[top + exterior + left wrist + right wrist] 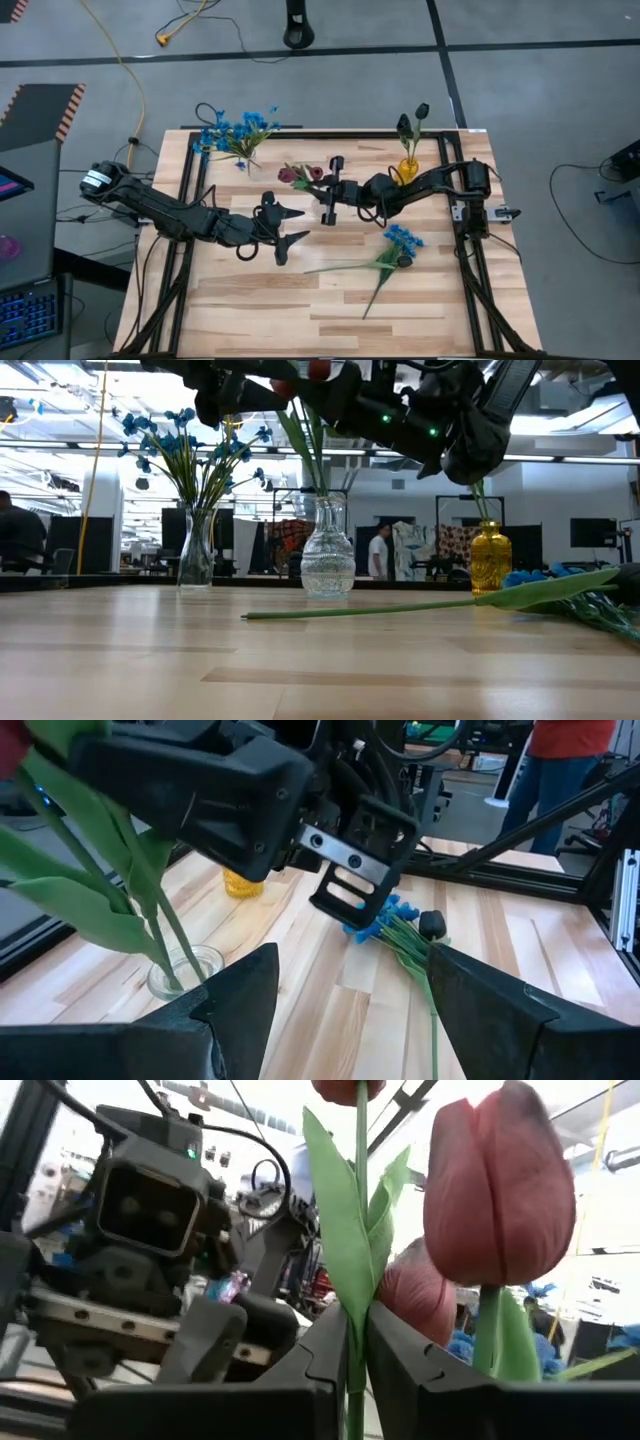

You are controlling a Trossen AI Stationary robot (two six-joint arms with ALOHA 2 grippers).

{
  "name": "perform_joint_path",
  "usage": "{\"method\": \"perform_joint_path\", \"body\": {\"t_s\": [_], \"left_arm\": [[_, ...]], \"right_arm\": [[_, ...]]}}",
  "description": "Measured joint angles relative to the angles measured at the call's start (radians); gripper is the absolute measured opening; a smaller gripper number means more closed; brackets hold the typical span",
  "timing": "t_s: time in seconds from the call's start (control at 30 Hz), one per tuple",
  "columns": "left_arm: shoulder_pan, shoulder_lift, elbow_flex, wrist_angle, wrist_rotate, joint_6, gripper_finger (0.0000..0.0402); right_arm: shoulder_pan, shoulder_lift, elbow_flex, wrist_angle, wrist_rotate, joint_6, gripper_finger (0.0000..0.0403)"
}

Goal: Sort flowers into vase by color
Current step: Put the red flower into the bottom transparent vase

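Dark red blooms (300,175) on green stems stand in a clear glass vase (328,565) at mid-table. My right gripper (357,1350) hovers above that vase, shut on one stem. Blue blooms (235,132) fill a tall clear vase (196,550) at the far left. Near-black buds (412,120) stand in a yellow vase (408,168). A blue sprig (395,245) and a dark bud (432,925) lie flat on the table toward the right. My left gripper (298,226) hangs open just left of the clear vase and touches nothing. My right gripper pinches a green stem (358,1305) between its two fingers, just below a leaf and the red blooms. The fingers lie across the stem, which stands upright. Stems (308,450) run from the gripper down into the clear vase's neck.
A long green stem (400,607) from the lying dark bud stretches across the table toward the left side. Black frame rails (190,180) run along the table's left and right sides. Bare wood (260,300) fills the near part. People stand in the room behind.
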Motion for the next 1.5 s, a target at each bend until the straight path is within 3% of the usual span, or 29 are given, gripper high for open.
{"method": "perform_joint_path", "body": {"t_s": [0.47, 0.63, 1.07, 1.5], "left_arm": [[0.000, 0.000, 0.000, 0.000, 0.000, -0.002, 0.0242], [0.000, 0.000, 0.000, 0.000, 0.001, -0.002, 0.0242], [0.000, 0.000, 0.000, 0.000, 0.004, -0.010, 0.0242], [0.000, 0.000, 0.000, 0.000, 0.008, -0.010, 0.0242]], "right_arm": [[0.040, 0.000, 0.000, -0.016, 0.259, -0.054, 0.0075], [0.066, 0.000, 0.000, -0.017, 0.268, -0.153, 0.0103], [0.121, -0.002, 0.000, -0.070, 0.541, -0.157, 0.0219], [0.246, -0.002, 0.000, -0.105, 0.829, -0.394, 0.0229]]}}
